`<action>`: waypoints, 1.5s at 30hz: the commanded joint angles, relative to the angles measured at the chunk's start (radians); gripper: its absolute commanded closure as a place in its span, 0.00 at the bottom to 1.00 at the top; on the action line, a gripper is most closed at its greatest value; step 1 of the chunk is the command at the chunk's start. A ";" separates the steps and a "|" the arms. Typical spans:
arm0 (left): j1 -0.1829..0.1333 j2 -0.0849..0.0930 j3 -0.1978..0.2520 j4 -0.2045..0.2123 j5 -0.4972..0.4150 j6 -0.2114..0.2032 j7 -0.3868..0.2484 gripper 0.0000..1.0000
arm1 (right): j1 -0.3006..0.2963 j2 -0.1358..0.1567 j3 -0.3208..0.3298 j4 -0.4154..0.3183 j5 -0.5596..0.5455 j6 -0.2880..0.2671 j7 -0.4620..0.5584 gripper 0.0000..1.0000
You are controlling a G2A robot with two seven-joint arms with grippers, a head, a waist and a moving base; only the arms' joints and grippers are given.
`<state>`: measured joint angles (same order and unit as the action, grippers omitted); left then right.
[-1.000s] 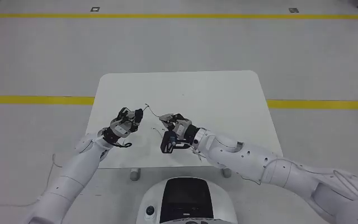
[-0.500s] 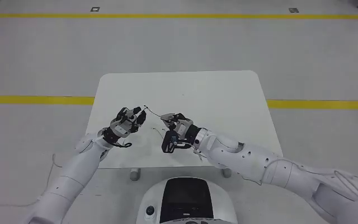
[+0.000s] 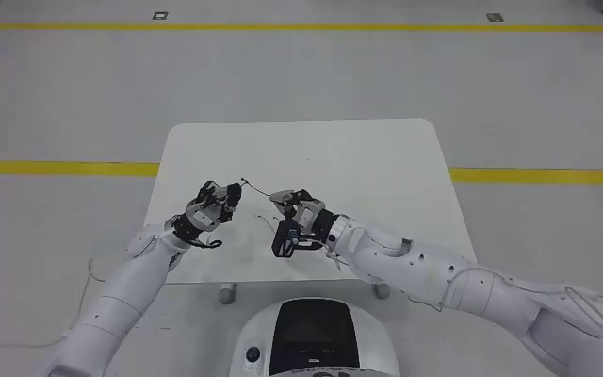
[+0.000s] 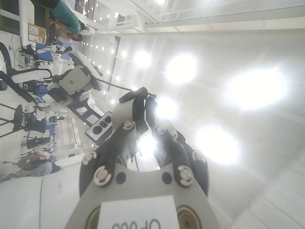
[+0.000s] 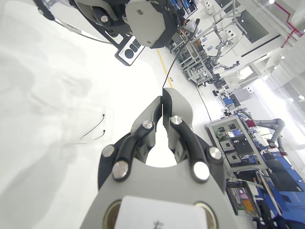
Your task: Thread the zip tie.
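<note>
Zip tie (image 5: 170, 69) hangs above the bench (image 3: 377, 160), a thin black strap stretched between the two grippers. On the left, the left gripper (image 4: 144, 96) is clenched on the strap a little in from one end, so a short stub pokes past its fingers. I cannot tell whether that stub carries the head. Under the span, two spare ties (image 5: 93, 127) lie on the bench, apart from both grippers. On the right, the right gripper (image 5: 162, 102) pinches the other end between closed pads. I judge the strap very light, springy and slick, so it will bow or twist if pushed lengthwise. Holds close to the tip and close to the head should steady the aim.
</note>
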<state>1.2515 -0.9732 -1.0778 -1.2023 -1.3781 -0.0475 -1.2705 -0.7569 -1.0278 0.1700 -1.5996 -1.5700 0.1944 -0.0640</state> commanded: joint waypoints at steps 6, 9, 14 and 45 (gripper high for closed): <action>0.000 0.000 0.000 0.000 0.000 0.000 0.000 0.84 | 0.003 0.004 0.000 -0.005 0.000 -0.012 0.000 1.00; 0.000 0.000 0.000 0.000 0.000 0.000 0.000 0.85 | 0.007 0.005 0.000 -0.008 0.000 -0.021 0.002 1.00; 0.000 0.000 0.000 0.000 0.000 0.000 0.000 0.87 | 0.014 0.007 0.000 -0.014 0.000 -0.041 0.006 1.00; 0.000 0.000 0.000 0.000 0.000 0.000 0.000 1.00 | 0.073 0.013 0.000 -0.093 0.000 -0.328 0.231 1.00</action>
<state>1.2515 -0.9732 -1.0777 -1.2023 -1.3780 -0.0475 -1.2705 -0.6848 -1.0149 0.1700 -1.6887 -1.5700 -0.1226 0.1541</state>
